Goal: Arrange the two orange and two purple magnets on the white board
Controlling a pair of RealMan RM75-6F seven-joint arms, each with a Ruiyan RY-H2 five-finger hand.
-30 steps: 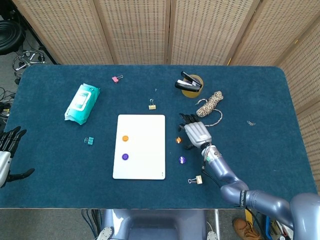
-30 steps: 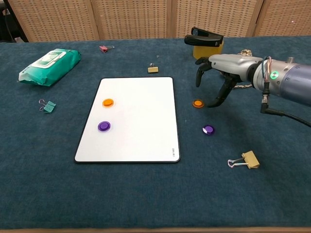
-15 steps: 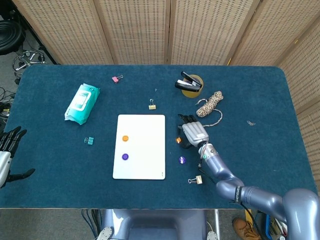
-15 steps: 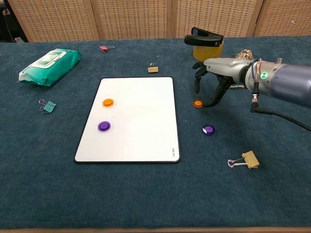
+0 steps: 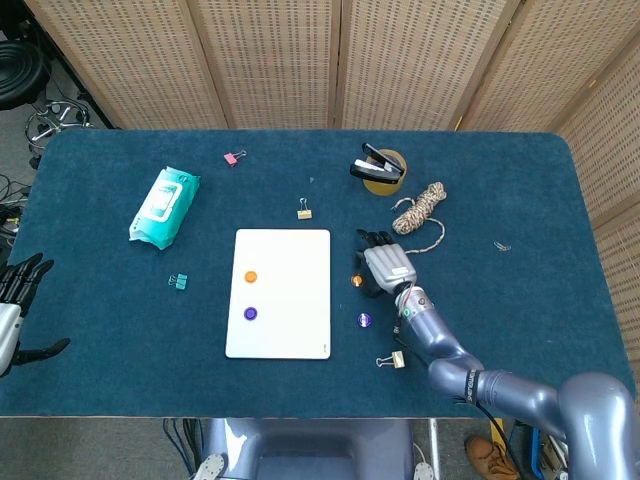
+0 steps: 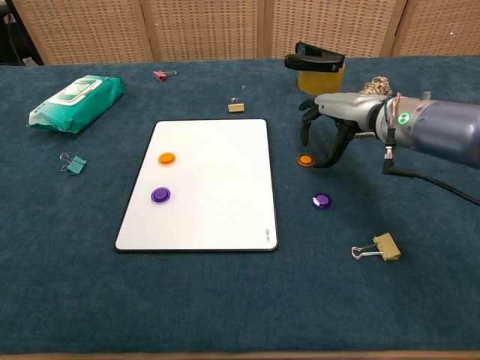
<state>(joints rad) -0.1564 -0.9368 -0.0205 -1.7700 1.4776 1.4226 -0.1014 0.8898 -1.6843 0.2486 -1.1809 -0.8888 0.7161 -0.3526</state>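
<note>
Right hand (image 6: 330,127) is arched over the loose orange magnet (image 6: 305,160), fingers (image 6: 304,131) curled down around it, tips at or just off the counter (image 6: 225,300); can't tell if they actually touch the magnet, nothing lifted. In the head view the same hand (image 5: 386,268) sits just right of that magnet (image 5: 356,282) (magnet partly hidden by the fingers there)

Loose purple magnet (image 6: 321,200) lies on the counter just in front of the hand, off the board, untouched. White board (image 6: 202,217) is left of the hand, flat, with one orange magnet (image 6: 166,159) and one purple magnet (image 6: 160,195) on its left half, orange farther back, purple nearer the front edge. So two on, two off

Left hand (image 5: 14,290) shows only at the left edge of the head view, off the counter, fingers spread, holding nothing

Other stuff: beige binder clip (image 6: 379,247) front right, another small clip (image 6: 236,106) behind the board, teal clip (image 6: 73,163) left of it, wipes pack (image 6: 73,94) back left, pink clip (image 6: 160,74), black stapler on a yellow tape roll (image 6: 319,66) behind the hand, coil of twine (image 5: 420,208) beside it
</note>
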